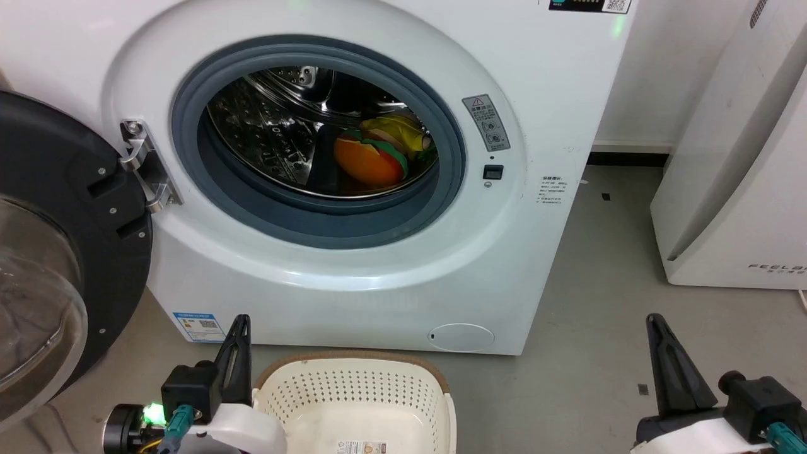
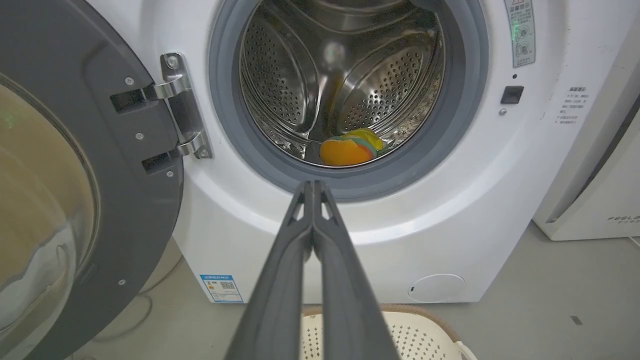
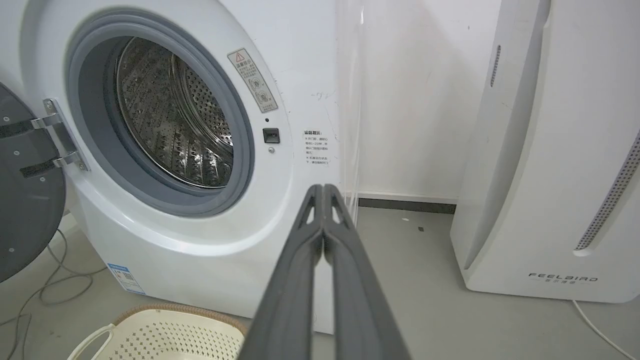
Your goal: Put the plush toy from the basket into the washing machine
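Observation:
The plush toy (image 1: pixel 372 154) lies inside the steel drum of the washing machine (image 1: pixel 536 94), orange bottom toward me, yellow and green behind it. In the left wrist view the plush toy (image 2: pixel 350 147) rests low in the drum, past the grey gasket of the washing machine (image 2: pixel 450 210). The cream basket (image 1: pixel 353 397) stands on the floor before the washer, with a paper label on its bottom. My left gripper (image 1: pixel 238 325) is shut and empty at the basket's left. My right gripper (image 1: pixel 656 325) is shut and empty at the lower right. The left gripper (image 2: pixel 312 186) and the right gripper (image 3: pixel 324 189) show fingertips pressed together.
The black-framed glass door (image 1: pixel 57 265) hangs open at the left on its steel hinge (image 1: pixel 145 164). A white slanted FEELBIRD appliance (image 1: pixel 737 189) stands at the right, with grey floor (image 1: pixel 599 302) between it and the washer. Cables (image 3: pixel 45 295) lie on the floor by the door.

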